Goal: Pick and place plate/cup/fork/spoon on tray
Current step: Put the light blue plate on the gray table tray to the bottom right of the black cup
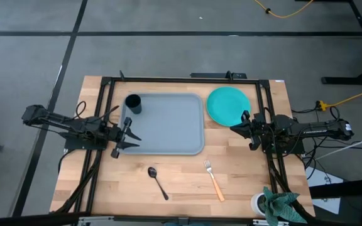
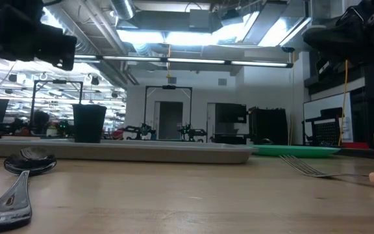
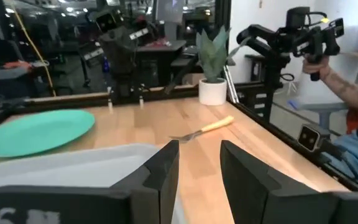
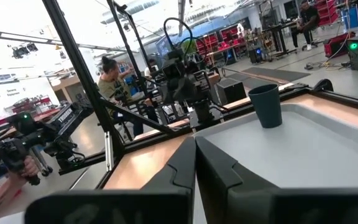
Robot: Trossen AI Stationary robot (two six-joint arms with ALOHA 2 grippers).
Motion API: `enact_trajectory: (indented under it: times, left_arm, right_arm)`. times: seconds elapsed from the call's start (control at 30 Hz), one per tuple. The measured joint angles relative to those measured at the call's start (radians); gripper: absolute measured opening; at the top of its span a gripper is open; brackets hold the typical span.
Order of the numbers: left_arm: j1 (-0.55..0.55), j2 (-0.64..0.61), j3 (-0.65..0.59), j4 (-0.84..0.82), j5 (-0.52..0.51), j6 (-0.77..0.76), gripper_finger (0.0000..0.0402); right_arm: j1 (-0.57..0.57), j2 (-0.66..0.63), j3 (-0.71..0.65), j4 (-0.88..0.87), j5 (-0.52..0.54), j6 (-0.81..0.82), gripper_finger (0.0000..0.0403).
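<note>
The tray lies mid-surface with the cup upright in its far left corner. The plate sits on the surface just beside the tray's far right corner. The spoon and fork lie apart on the near side of the tray. The left pincer hangs at the tray's left rim, fingers parted, empty. The right pincer hangs by the plate's near edge, fingers closed together on nothing.

Robotics lab: arm rigs, workbenches.
</note>
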State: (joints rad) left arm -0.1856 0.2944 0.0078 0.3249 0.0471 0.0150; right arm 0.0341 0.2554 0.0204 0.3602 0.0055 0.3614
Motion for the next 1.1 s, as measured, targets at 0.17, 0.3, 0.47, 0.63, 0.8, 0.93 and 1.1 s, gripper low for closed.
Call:
enact_trajectory:
  times: [0.17, 0.3, 0.47, 0.63, 0.8, 0.93, 1.1]
  left_arm:
    - [0.014, -0.030, 0.000, -0.164, -0.007, 0.014, 0.0110]
    - [0.035, -0.080, 0.000, -0.262, -0.059, -0.045, 0.0110]
    - [0.052, -0.176, 0.000, -0.302, -0.082, -0.011, 0.0110]
    - [0.056, -0.243, 0.000, -0.310, -0.057, 0.040, 0.0110]
    - [0.056, -0.245, 0.000, -0.312, -0.066, 0.048, 0.0110]
    - [0.056, -0.245, 0.000, -0.312, -0.078, 0.047, 0.0110]
    - [0.056, -0.244, 0.000, -0.311, -0.087, 0.056, 0.0110]
  right_arm:
    - [0.000, 0.000, 0.000, -0.009, 0.000, -0.004, 0.0016]
    - [0.000, 0.000, 0.000, -0.043, 0.000, -0.003, 0.0016]
    - [0.000, 0.000, 0.000, -0.059, 0.001, -0.003, 0.0016]
    - [0.000, 0.000, 0.000, -0.060, 0.001, -0.003, 0.0016]
    - [0.000, 0.000, 0.000, -0.029, 0.074, -0.021, 0.0016]
    - [-0.001, 0.000, 0.000, 0.107, 0.281, -0.083, 0.0016]
    - [-0.001, 0.023, 0.000, 0.332, 0.130, -0.205, 0.0016]
